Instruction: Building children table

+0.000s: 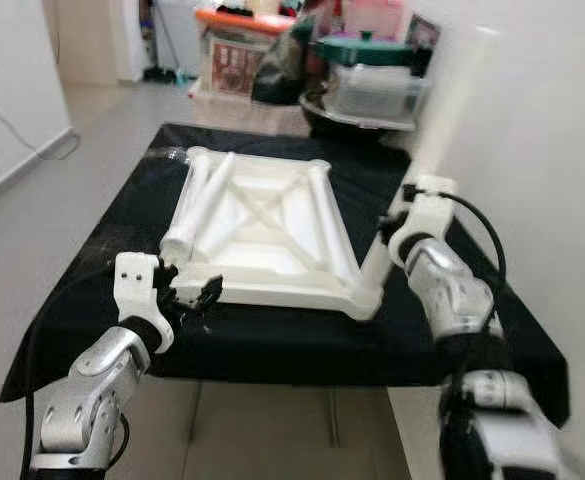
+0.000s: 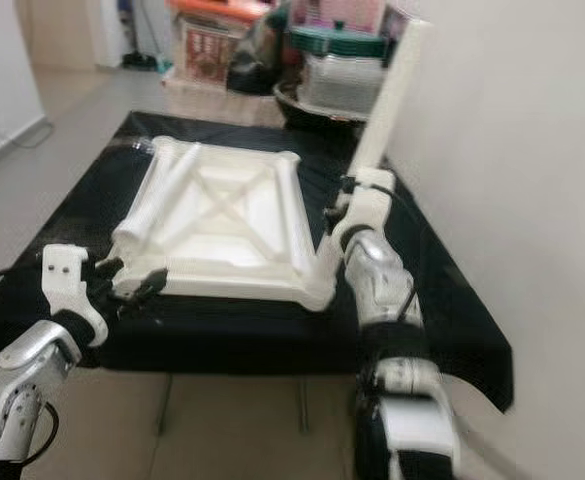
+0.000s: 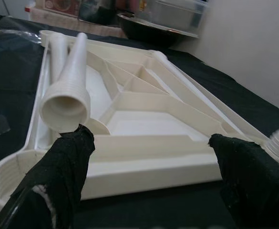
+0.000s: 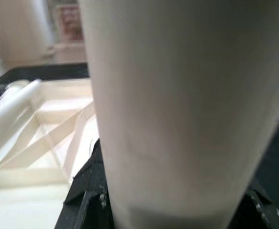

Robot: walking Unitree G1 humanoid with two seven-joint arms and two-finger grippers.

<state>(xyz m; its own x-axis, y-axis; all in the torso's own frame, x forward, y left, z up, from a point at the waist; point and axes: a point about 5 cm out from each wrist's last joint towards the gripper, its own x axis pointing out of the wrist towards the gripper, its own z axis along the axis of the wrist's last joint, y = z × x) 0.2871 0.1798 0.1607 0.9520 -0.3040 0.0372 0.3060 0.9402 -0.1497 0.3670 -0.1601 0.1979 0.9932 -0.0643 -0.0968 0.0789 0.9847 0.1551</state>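
A white plastic tabletop [image 1: 272, 235] lies upside down on the black-covered table [image 1: 272, 340]. Two loose white legs [image 1: 200, 195] rest along its left side, and their threaded ends [image 3: 65, 102] face my left wrist camera. My left gripper [image 1: 194, 290] is open at the tabletop's near left corner socket [image 3: 5, 176], its fingers [image 3: 67, 162] spread before the near edge. My right gripper [image 1: 397, 225] is shut on a third white leg [image 2: 382, 110]. That leg stands tilted in the near right corner socket [image 1: 367, 300], close against my right wrist camera [image 4: 177, 95].
Stacked storage boxes [image 1: 237, 50], a teal-lidded container [image 1: 362, 48], a clear tub [image 1: 377, 90] and a black bowl [image 1: 342, 120] crowd the far end. A white wall [image 1: 552, 150] runs close along the right. Open floor [image 1: 62, 200] lies to the left.
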